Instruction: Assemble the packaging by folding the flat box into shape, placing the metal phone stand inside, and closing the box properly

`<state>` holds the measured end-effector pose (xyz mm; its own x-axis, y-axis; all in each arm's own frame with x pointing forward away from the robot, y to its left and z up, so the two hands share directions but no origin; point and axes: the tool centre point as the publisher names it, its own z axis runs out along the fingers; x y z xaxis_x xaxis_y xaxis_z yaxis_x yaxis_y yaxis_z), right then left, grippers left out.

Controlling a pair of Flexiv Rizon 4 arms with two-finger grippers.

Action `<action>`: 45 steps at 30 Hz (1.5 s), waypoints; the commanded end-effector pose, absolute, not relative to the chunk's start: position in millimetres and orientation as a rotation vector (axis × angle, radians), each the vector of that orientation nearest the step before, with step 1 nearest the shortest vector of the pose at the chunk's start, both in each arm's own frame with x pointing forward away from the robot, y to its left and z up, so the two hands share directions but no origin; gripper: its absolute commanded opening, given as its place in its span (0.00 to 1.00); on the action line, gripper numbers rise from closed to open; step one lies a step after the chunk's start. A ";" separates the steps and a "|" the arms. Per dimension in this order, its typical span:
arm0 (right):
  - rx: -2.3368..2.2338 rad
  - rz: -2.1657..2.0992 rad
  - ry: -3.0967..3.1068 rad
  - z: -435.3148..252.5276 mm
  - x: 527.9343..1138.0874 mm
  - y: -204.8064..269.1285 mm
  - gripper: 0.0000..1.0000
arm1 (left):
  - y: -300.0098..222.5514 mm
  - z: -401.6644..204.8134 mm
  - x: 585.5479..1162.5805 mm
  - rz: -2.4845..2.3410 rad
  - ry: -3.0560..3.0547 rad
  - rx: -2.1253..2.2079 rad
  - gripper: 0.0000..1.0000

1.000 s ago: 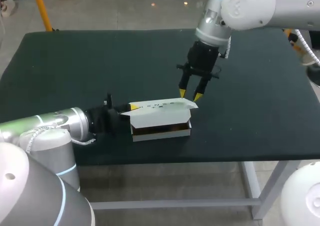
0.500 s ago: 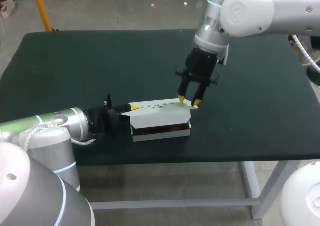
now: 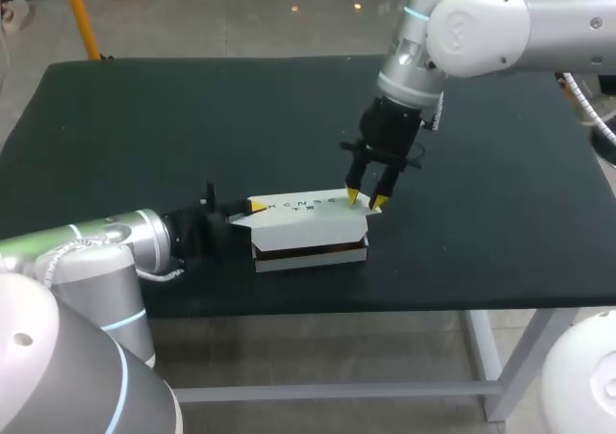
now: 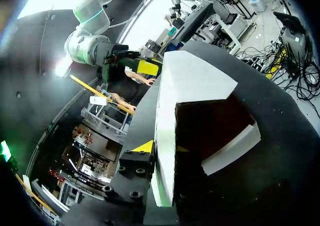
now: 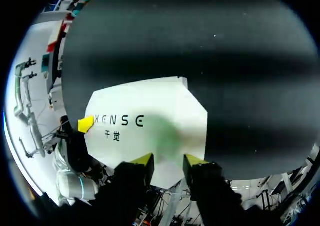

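The white box (image 3: 310, 230) lies near the table's front edge, its printed lid (image 3: 306, 206) lowered almost flat over a narrow dark gap at the front. My left gripper (image 3: 252, 207) is at the box's left end, level with the lid. In the left wrist view the lid's edge (image 4: 165, 110) runs through that gripper (image 4: 164, 148), beside the dark inside of the box (image 4: 210, 126). My right gripper (image 3: 365, 200) is open and points down, its tips on the lid's right end. From the right wrist the lid (image 5: 150, 121) fills the space ahead of that gripper (image 5: 168, 162). No phone stand shows.
The dark green table (image 3: 144, 126) stretches wide behind and to both sides of the box. Its front edge (image 3: 385, 307) lies close below the box. My left arm (image 3: 106, 242) lies low along the front left.
My right gripper has come down and a little left onto the lid's right end, narrowing slightly. The lid has dropped and the front gap has shrunk. The left arm has stayed in place.
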<state>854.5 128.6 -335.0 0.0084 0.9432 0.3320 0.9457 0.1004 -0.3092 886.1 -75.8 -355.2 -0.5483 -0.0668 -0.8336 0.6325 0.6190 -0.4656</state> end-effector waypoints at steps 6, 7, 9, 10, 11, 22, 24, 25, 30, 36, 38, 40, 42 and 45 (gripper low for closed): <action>-1.841 -0.009 -1.928 -335.9 854.3 126.5 0.42 | -69.3 -354.1 881.3 -0.994 1.923 0.429 0.29; -1.842 -0.009 -1.927 -336.0 854.3 126.5 0.42 | -68.5 -353.1 880.7 -0.996 1.921 0.428 0.29; -1.843 -0.010 -1.926 -336.0 854.4 126.3 0.42 | -67.4 -351.3 878.8 -0.996 1.917 0.429 0.29; -1.845 -0.010 -1.925 -336.0 854.4 126.1 0.42 | -66.6 -350.4 877.7 -0.995 1.915 0.430 0.29; -1.846 -0.011 -1.925 -335.9 854.4 125.8 0.42 | -65.8 -349.5 876.9 -0.993 1.913 0.431 0.30; -1.852 -0.013 -1.927 -336.0 853.8 125.6 0.42 | -38.9 -339.7 855.4 -0.896 1.973 0.412 0.35; -1.854 -0.015 -1.928 -336.0 853.6 125.7 0.42 | -31.2 -336.4 850.2 -0.877 1.996 0.408 0.38; -1.854 -0.016 -1.928 -336.1 853.5 125.7 0.42 | -27.3 -334.5 848.2 -0.871 2.006 0.404 0.39; -1.857 -0.020 -1.929 -337.1 852.6 125.9 0.42 | -4.0 -320.5 842.8 -0.903 2.107 0.378 0.44; -1.869 -0.029 -1.932 -336.3 849.9 126.0 0.43 | 17.0 -302.7 852.4 -0.964 2.340 0.227 1.00; -1.872 -0.031 -1.933 -335.9 849.0 126.2 0.43 | 23.5 -296.9 857.8 -1.125 2.383 0.204 1.00; -1.874 -0.032 -1.934 -336.1 848.3 126.4 0.43 | 26.5 -294.5 863.1 -1.109 2.450 0.141 1.00; -1.879 -0.031 -1.934 -336.5 847.8 126.6 0.44 | 27.0 -293.6 865.8 -1.050 2.481 0.097 1.00; -1.882 -0.028 -1.932 -337.3 847.5 126.4 0.44 | 27.0 -293.6 865.8 -1.050 2.481 0.097 1.00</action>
<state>850.0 127.1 -336.9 0.0221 0.9464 0.3224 0.9541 0.0763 -0.2895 863.5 29.2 -301.4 -0.7759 -0.2730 -0.5688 0.2494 0.6954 -0.6740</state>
